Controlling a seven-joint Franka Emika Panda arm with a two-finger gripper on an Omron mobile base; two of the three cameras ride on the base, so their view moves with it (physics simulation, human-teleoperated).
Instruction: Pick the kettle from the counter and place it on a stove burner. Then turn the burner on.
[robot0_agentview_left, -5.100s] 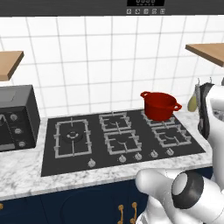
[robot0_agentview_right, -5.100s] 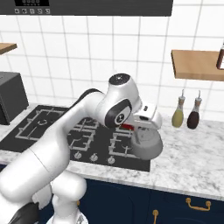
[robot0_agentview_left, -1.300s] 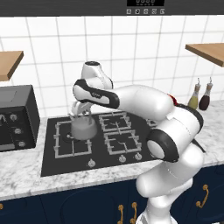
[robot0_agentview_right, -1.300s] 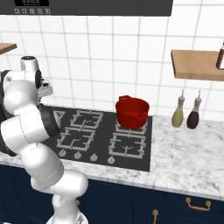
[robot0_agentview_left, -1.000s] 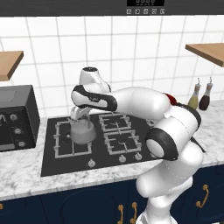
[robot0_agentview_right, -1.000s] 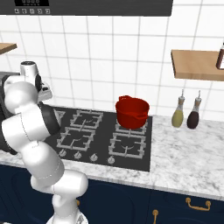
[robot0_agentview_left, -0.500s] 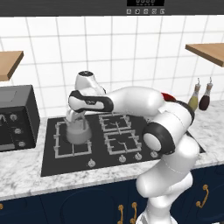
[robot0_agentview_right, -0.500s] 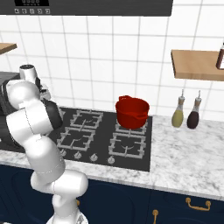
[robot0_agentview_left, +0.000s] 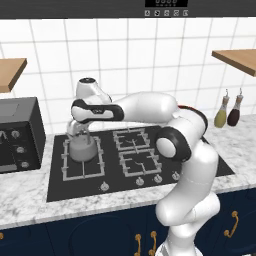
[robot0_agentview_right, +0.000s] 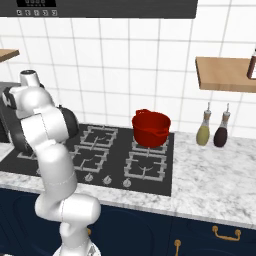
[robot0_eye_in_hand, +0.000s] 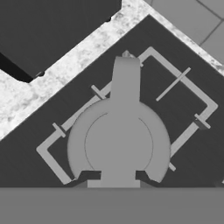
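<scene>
Left base view: the white arm reaches across the black glass cooktop (robot0_agentview_left: 200, 167) to its far left side. The kettle (robot0_agentview_left: 81, 148), squat and silver-grey with a thin arched handle, is held just above the wide square grate of the large burner (robot0_agentview_left: 82, 159). The gripper (robot0_agentview_left: 80, 128) hangs directly above the kettle at the handle; the fingers are clamped on the handle. A black boxy appliance (robot0_agentview_left: 17, 132) stands on the marbled desk (robot0_agentview_left: 22, 200) left of the cooktop. Two bottles (robot0_agentview_left: 228, 110), one olive and one dark, stand at the tiled wall on the right.

Right base view: a red pot (robot0_agentview_right: 151, 127) with a glossy rounded body rests on the rear right burner. The arm's bulk hides the kettle and the fingers.

Hand view: the kettle (robot0_eye_in_hand: 119, 142) appears from above as a round matte metal dome with a flat band running across it, centred within the thin square grate (robot0_eye_in_hand: 199, 94). Marbled desk (robot0_eye_in_hand: 65, 65) lies beyond the cooktop edge.
</scene>
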